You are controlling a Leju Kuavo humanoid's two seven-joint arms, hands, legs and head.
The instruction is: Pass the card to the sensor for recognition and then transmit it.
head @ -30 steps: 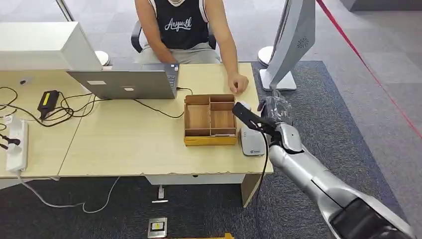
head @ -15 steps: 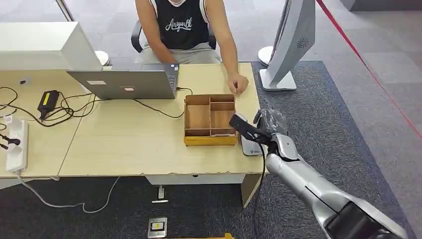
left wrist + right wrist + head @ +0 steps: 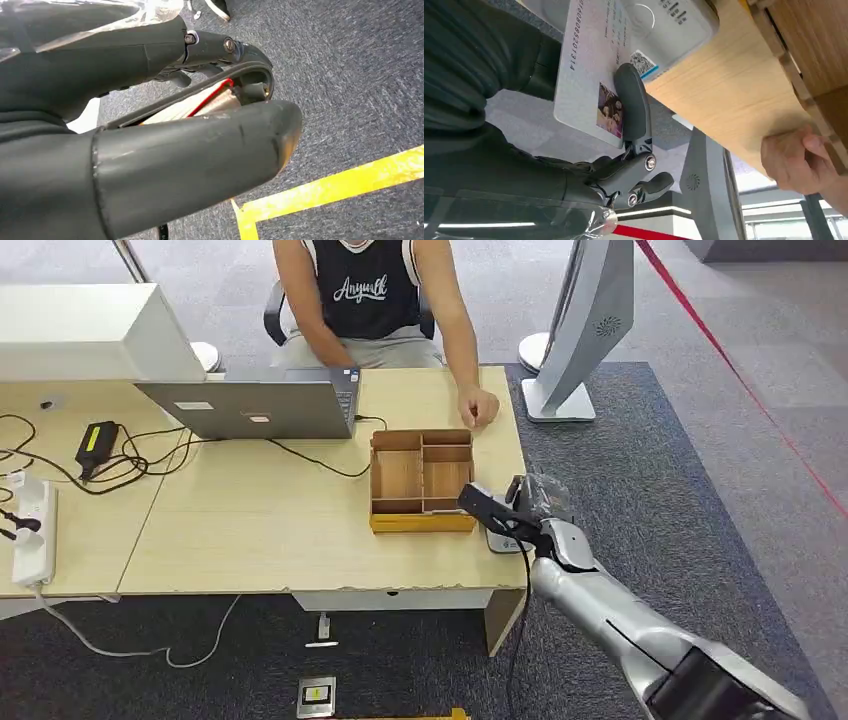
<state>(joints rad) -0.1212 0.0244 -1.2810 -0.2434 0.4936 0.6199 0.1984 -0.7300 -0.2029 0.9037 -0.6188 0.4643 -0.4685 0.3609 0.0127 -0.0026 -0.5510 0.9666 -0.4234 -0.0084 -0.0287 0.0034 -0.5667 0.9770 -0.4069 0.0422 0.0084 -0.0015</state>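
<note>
My right hand (image 3: 532, 510) hovers over the white sensor (image 3: 505, 538) at the table's front right corner. In the right wrist view it pinches a pale ID card (image 3: 589, 65) with a small photo; a dark finger (image 3: 631, 105) presses on the card's face. The card hangs just over the sensor (image 3: 664, 25), and I cannot tell whether they touch. My left hand (image 3: 150, 150) hangs above dark carpet, a finger curled round to the thick thumb, with nothing plainly held.
A wooden compartment box (image 3: 420, 523) stands just left of the sensor. A seated person's hand (image 3: 478, 407) rests on the table (image 3: 260, 530) beyond the box. A laptop (image 3: 250, 408), cables and a power strip lie to the left. A white stand (image 3: 585, 320) rises at the right.
My right hand has drawn back toward the table's front edge and down, bringing the card over the sensor. The person's hand has stayed in place.
</note>
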